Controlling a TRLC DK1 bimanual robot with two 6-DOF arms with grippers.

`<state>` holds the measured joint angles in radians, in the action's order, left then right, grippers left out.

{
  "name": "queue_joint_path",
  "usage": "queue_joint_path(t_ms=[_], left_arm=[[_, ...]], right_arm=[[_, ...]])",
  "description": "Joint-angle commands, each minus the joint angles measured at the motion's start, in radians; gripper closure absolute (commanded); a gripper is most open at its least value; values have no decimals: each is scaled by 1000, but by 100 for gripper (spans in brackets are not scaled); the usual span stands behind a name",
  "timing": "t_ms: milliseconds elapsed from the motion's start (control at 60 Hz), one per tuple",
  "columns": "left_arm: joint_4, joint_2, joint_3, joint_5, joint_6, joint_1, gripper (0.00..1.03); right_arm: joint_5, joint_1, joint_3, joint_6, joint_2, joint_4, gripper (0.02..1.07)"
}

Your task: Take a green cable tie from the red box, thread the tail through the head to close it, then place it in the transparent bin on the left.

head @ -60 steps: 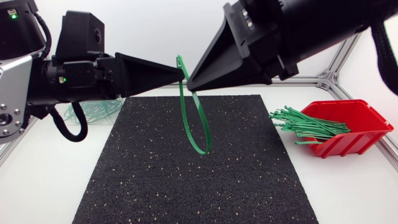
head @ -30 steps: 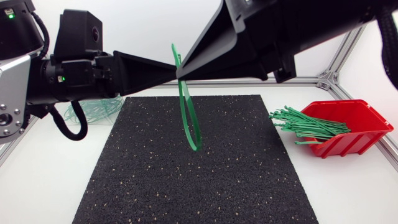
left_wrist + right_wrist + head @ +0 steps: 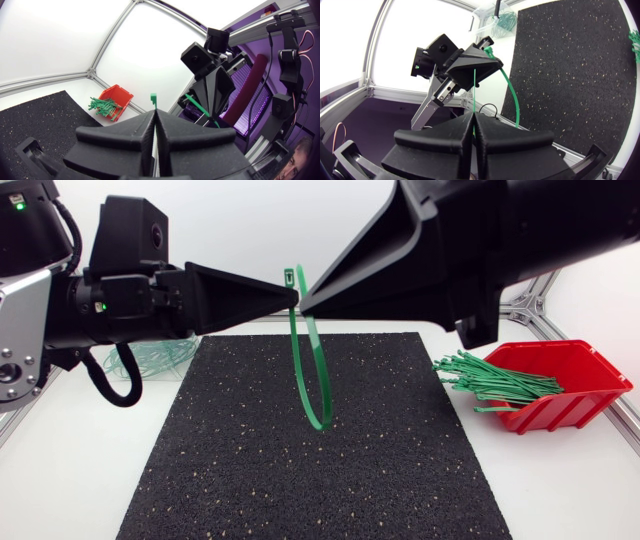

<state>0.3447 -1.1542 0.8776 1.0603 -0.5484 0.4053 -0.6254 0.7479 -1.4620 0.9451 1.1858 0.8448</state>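
Above the black speckled foam mat, the left tool and the right tool meet tip to tip, well clear of the white surface. This gives the thin green plastic cable tie room to hang as a free loop beneath them. Each tool is clamped tight on the tie. The left pinches it just under its square head, holding the head upright as a fixed target, while the right nips the tail so it can be steered. The tail has not entered the head. The red plastic box of spare green ties sits well apart on the right. The transparent bin waits behind the left arm.
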Motion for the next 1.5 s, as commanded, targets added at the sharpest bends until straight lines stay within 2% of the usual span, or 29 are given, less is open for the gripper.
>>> queue_joint_path(t_ms=[0, 450, 950, 1483], left_arm=[[25, -15, 14, -3, -19, 9, 100], [23, -2, 37, -33, -47, 35, 100], [11, 42, 32, -83, -87, 73, 100], [27, 70, 4, -138, -88, 104, 100]], right_arm=[[-30, -13, 34, 78, -12, -4, 102], [-39, -9, 55, 244, -60, -96, 102], [-28, 22, 84, 290, -86, -122, 102], [-57, 1, 131, 511, -117, -181, 102]])
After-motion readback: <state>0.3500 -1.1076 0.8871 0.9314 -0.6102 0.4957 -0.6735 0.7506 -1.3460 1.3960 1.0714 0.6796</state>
